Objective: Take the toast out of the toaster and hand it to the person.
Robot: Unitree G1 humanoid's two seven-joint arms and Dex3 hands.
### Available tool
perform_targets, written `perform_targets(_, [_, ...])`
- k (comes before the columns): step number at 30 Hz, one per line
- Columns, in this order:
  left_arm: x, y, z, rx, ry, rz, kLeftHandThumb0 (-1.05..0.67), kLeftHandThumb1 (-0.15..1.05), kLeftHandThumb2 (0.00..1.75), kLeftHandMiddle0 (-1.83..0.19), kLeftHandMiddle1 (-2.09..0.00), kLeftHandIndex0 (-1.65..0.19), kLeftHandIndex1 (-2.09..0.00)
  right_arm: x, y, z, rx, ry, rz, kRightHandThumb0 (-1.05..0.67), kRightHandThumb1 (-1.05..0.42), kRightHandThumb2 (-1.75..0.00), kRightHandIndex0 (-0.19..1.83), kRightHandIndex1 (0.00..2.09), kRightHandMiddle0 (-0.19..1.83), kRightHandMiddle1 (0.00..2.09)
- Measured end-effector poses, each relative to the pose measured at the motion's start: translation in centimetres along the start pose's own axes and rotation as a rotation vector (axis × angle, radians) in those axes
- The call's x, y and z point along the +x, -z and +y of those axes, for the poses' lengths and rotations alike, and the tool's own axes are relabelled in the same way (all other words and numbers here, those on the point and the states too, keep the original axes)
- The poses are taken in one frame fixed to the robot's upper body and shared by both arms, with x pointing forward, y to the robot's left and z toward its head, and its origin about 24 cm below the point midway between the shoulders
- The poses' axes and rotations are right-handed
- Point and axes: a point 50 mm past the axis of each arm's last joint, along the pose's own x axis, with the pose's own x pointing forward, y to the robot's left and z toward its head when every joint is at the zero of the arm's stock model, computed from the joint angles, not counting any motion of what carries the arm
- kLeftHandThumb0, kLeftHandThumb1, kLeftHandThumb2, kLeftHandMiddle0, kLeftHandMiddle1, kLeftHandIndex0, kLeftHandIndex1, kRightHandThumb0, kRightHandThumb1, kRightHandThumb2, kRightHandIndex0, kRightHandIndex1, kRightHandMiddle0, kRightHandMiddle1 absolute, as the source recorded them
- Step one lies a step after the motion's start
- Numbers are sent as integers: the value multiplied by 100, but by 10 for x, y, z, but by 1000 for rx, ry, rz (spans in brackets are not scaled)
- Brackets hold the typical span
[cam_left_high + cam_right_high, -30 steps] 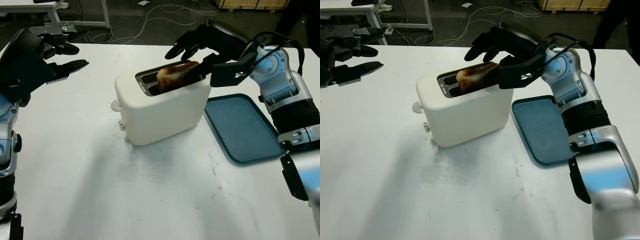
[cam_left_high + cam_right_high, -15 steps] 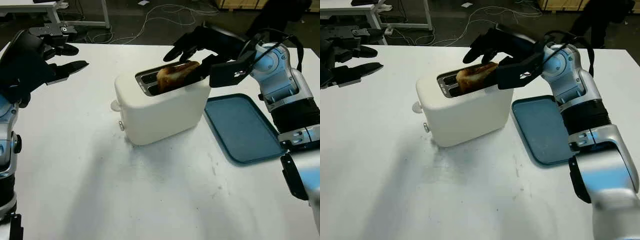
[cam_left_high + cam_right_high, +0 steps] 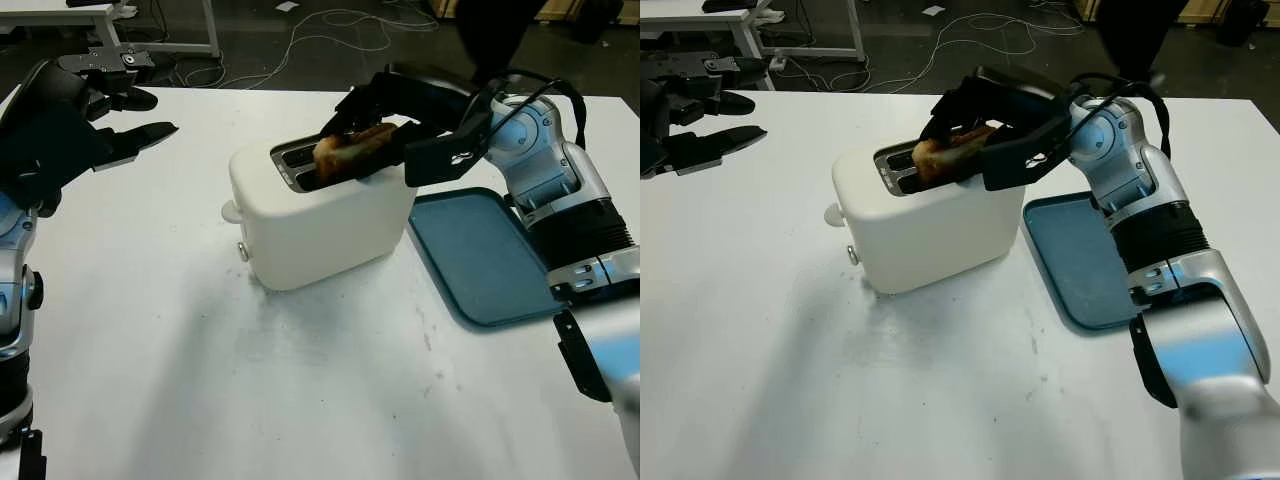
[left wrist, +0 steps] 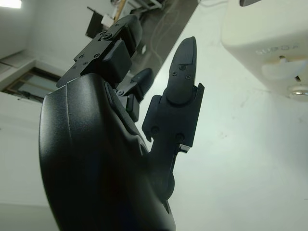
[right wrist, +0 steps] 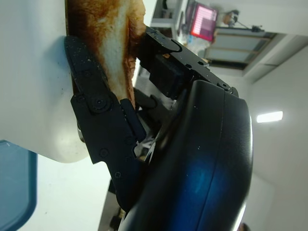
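Note:
A white two-slot toaster stands in the middle of the white table. A browned slice of toast sticks up out of its nearer slot. My right hand reaches in from the right, over the toaster's top, and is still partly open around the toast. In the right wrist view the thumb is beside one face of the toast and the other fingers sit on its far side. My left hand hangs open above the table's far left corner, away from the toaster.
A blue tray lies on the table just right of the toaster, under my right forearm. A person in dark clothes stands beyond the table's far edge at the right. Cables and table legs cover the floor behind.
My right hand's fingers have come down from above the toast but have not yet shut around it. The person has stepped left along the far side. My left hand has not moved.

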Motion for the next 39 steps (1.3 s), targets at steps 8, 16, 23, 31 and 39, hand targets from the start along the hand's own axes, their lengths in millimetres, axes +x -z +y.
perform_targets(8, [0, 2, 0, -2, 1, 7, -28, 92, 11, -29, -74, -59, -2, 2, 2, 4, 44, -12, -12, -39, -69, 0, 109, 92, 123, 25])
perform_targets(16, [0, 2, 0, 0, 2, 4, -28, 92, 12, -29, -75, -60, -2, 2, 1, 6, -7, 25, -47, -42, -86, -1, 107, 173, 84, 107])
perform_targets(23, [0, 1, 0, 4, 2, -4, -31, 92, 11, -30, -75, -60, -2, 2, 2, 9, -93, 126, -54, -47, -92, -26, 104, 175, 81, 159])
perform_targets(31, [0, 2, 0, 2, 2, 0, -31, 92, 12, -29, -73, -59, -2, 0, 18, -3, -73, 226, 10, -48, -92, -37, 94, 175, 65, 174])
perform_targets(39, [0, 2, 0, 2, 2, 1, -31, 92, 11, -30, -74, -60, -2, -9, 28, -45, -19, 380, 81, -43, -92, -35, 98, 175, 69, 175])
